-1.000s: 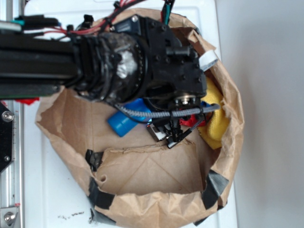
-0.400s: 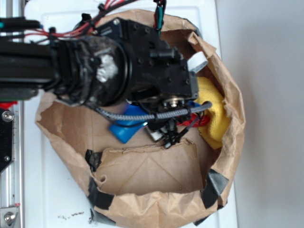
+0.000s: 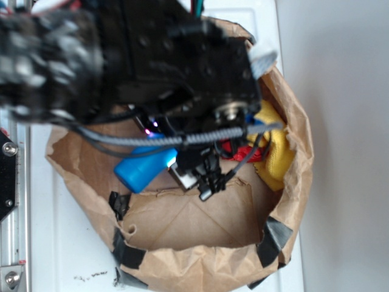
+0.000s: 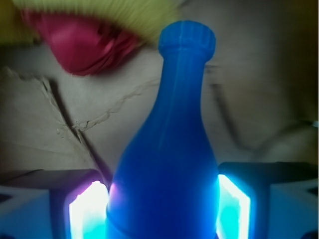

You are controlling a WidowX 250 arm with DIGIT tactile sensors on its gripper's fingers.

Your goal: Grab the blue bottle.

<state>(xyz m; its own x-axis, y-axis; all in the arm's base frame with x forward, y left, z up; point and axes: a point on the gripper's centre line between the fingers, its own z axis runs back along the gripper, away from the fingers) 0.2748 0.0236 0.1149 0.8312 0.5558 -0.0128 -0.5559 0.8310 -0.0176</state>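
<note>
Step in hand: grasp. Tool clenched on blue bottle, pads touching both flanks of body, neck pointing ahead. Inside paper bag. Next: lift straight, clear of bag rim, grip firm; smooth plastic may slip.

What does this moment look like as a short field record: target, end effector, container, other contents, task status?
target: blue bottle, lying in the bag, base toward the camera in the wrist view
end effector: end effector, one finger on each side of the bottle's body, pads against it
container: brown paper bag, open top, black tape on its rim
other contents: yellow item and red item beyond the bottle's neck
task status: bottle appears gripped; whether it is off the bag floor cannot be told
</note>
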